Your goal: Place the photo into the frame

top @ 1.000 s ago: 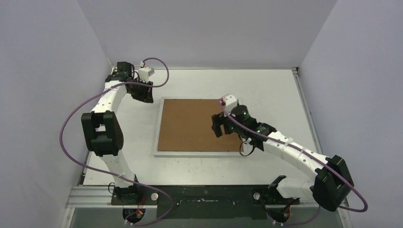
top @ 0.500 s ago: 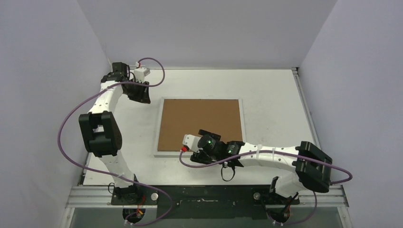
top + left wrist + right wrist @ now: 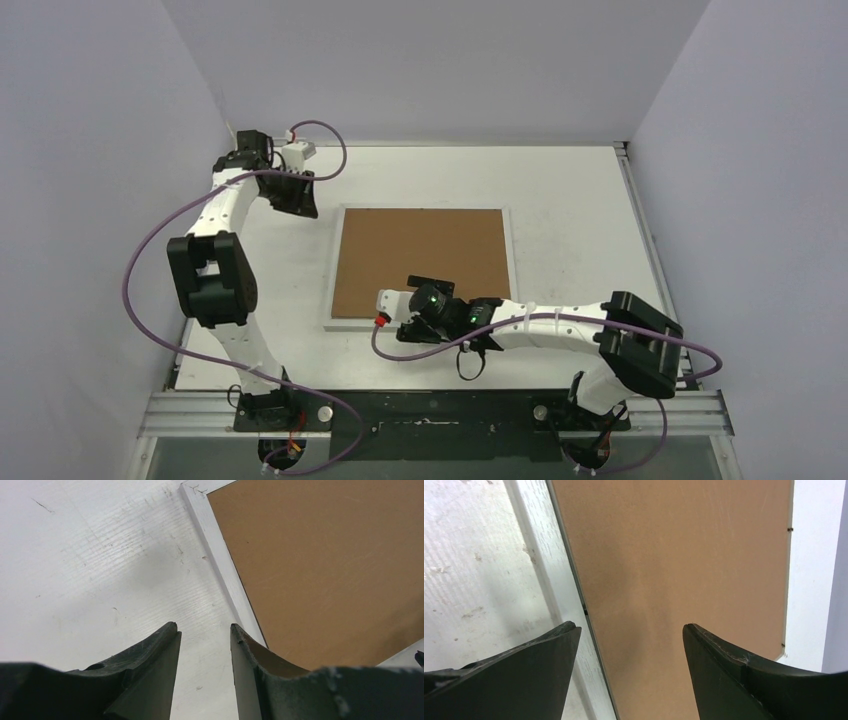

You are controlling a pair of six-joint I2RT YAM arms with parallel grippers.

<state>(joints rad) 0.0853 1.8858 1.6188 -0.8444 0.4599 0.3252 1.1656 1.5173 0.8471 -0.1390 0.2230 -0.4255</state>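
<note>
Cardboard backing (image 3: 420, 250) lies in the frame (image 3: 216, 555), left fingers (image 3: 150, 680) and right fingers (image 3: 524, 680) both apart.

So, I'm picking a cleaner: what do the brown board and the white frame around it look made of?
Board: likely cardboard or fibreboard, matte, evenly brown with faint scuffs. Frame: white, smooth, slightly sheeny; painted wood or plastic, cannot tell which.

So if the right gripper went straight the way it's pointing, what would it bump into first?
Probably the flat brown cardboard backing board lying in the thin white picture frame. The open right gripper points down at it near the frame's edge, so one finger might touch that white edge instead. How high it hangs is hard to tell.
</note>
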